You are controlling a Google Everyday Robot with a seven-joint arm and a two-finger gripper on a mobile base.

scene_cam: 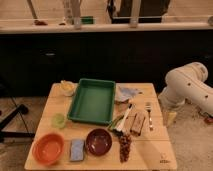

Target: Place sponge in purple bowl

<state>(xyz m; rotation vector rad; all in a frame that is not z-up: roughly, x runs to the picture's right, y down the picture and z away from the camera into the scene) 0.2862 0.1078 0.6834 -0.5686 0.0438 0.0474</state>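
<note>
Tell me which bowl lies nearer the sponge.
The purple bowl, close by the sponge; the orange bowl sits farther left, beyond the blue-grey pad. The gripper hangs right of the table.

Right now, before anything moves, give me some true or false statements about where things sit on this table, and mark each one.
1. The sponge lies in the purple bowl. False: it lies on the table, beyond the bowl and to its right.
2. A blue-grey pad lies between the orange bowl and the purple bowl. True.
3. The end effector hangs over the green tray. False: it is beside the table's right edge.
4. A fork lies right of the sponge. True.
</note>
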